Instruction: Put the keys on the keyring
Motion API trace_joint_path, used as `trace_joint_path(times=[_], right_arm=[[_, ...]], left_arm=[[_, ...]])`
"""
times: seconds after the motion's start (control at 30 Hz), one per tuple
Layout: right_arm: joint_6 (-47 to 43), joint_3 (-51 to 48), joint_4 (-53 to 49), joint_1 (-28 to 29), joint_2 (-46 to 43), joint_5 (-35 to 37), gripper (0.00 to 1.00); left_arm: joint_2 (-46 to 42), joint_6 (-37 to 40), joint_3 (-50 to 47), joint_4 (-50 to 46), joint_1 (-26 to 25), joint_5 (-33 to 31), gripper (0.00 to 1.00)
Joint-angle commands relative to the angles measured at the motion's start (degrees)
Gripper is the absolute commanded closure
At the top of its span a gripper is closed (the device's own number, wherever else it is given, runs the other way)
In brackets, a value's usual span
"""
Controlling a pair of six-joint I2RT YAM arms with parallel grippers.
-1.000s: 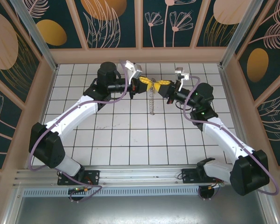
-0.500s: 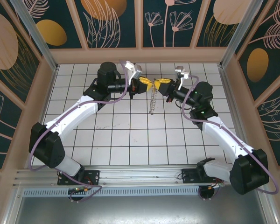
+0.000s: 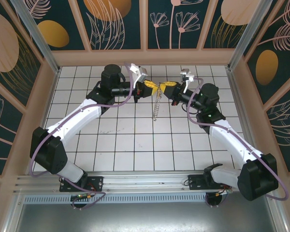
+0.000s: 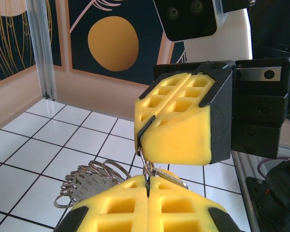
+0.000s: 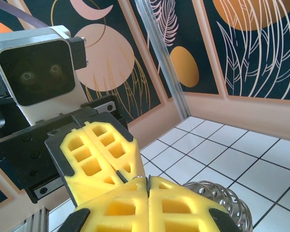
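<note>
The right pincer (image 3: 168,86), pinching the top wire of the keyring (image 3: 155,104) tip to tip with the left pincer (image 3: 151,87), is edging inward, and the ring's fringed bulk hanging above the table (image 3: 111,145) is swinging left, so threading is probably still unfinished.

White tiled floor (image 3: 135,145), dark floral walls (image 3: 116,24)

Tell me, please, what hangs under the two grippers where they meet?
The keyring hangs down from between the left gripper and right gripper. Their yellow pads cover its top, hiding what each pinches.
</note>
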Motion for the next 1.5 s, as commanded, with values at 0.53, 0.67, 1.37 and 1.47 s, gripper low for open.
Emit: trace_joint_path(times=[0.53, 0.67, 1.37, 1.47], right_arm=[[-2.30, -1.97, -4.07, -1.23, -4.22, 2.38, 1.00], [-1.58, -2.64, -3.75, -1.29, -4.39, 1.68, 1.00], [2.02, -5.06, -3.51, -2.17, -6.97, -2.73, 0.73], [2.92, -5.43, -4.05, -4.10, -9.22, -2.48, 0.67]], left_arm=[[-1.69, 0.87, 1.94, 2.45, -0.45, 1.38, 1.00], [-1.65, 0.37, 1.62, 3.27, -0.46, 1.13, 1.00], [-1.58, -1.52, 1.05, 6.41, -0.45, 1.32, 1.00], [-1.63, -1.47, 0.98, 6.50, -0.47, 1.32, 1.00]])
